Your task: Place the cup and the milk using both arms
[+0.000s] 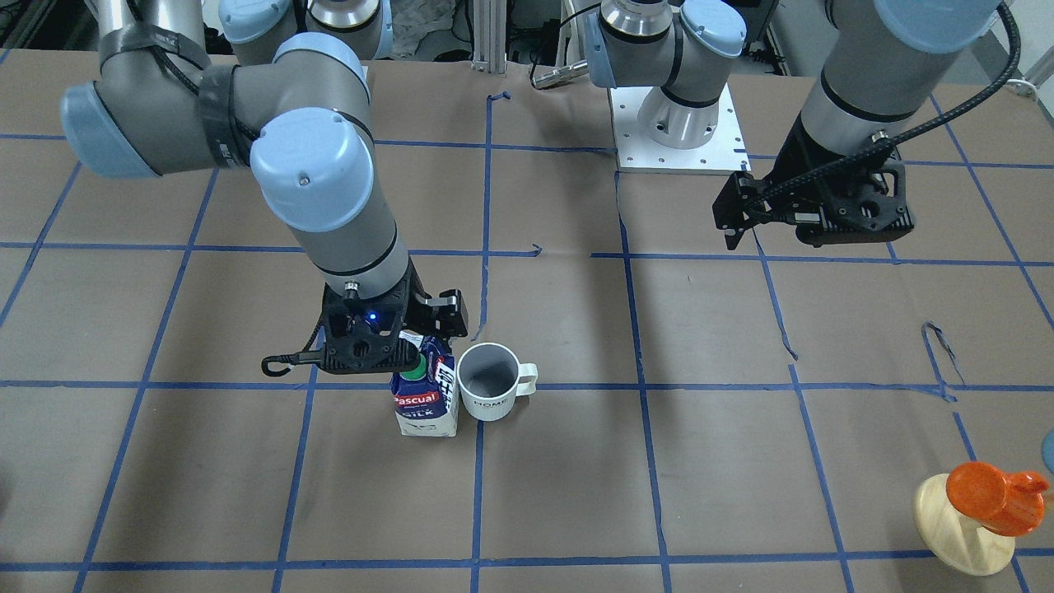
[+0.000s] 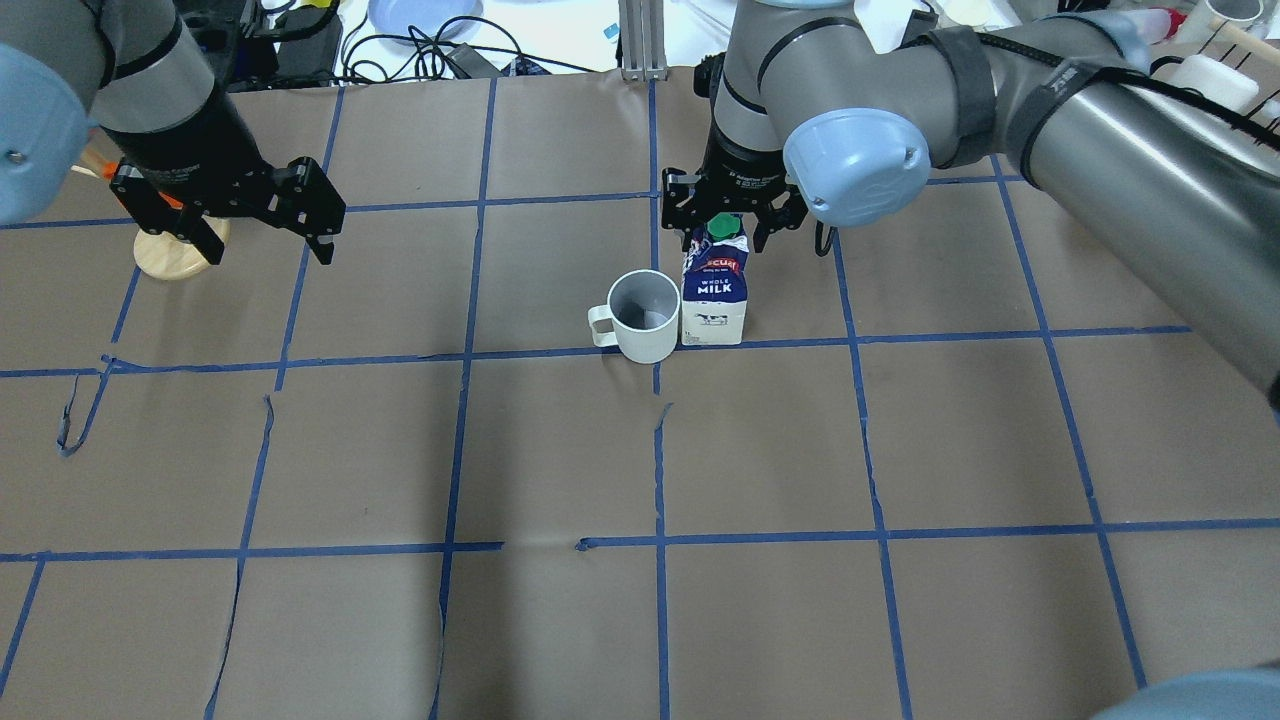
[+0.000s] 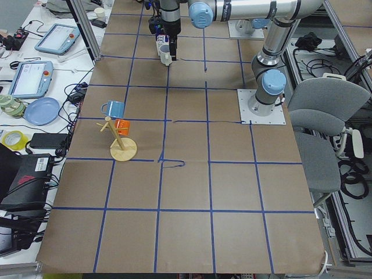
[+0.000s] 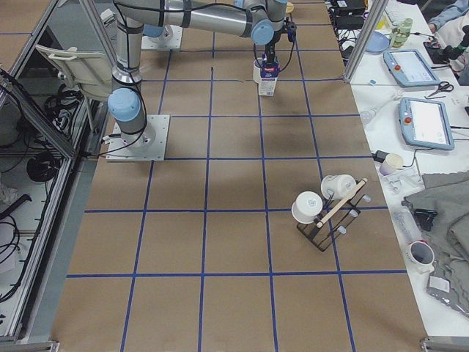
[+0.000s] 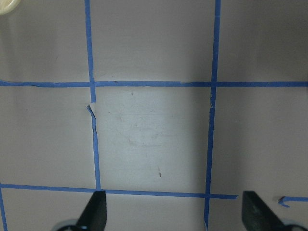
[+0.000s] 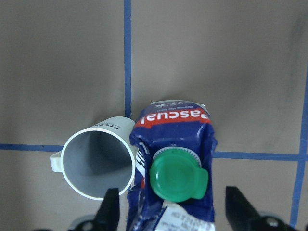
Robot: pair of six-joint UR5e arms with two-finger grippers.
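Brown paper-covered worktop (image 2: 560,450) ruled into squares with blue tape. The grey right arm with light-blue joint caps (image 2: 1100,130) reaches to the middle of the far side. The matching left arm (image 2: 150,80) is held well apart over bare paper.

The black two-finger right end effector (image 6: 174,208) hangs directly over the carton. Its jaws are spread to either side of the gable and show no contact with it, so nothing is gripped. The left end effector (image 5: 174,211) is likewise spread wide and empty.

The small dark-blue and white gable-top milk carton (image 2: 714,295) stands upright on the worktop beside a tape crossing. The small white ceramic mug with a grey interior (image 2: 645,315) stands just beside it, apparently touching, on the side toward the left arm. Its loop handle (image 2: 601,325) points away from the carton.

Judged from this layout, both objects seem to be in place and the step in hand is clearing the right end effector. A straight vertical lift with the jaws kept wide would do it well. In the wrist view the finger on the mug side lies close to the mug's rim, so any sideways drift could nudge the mug or tip the tall, narrow carton.

The carton bears a red "Pascual" band, "WHOLE MILK" lettering and a round green cap (image 6: 177,179).
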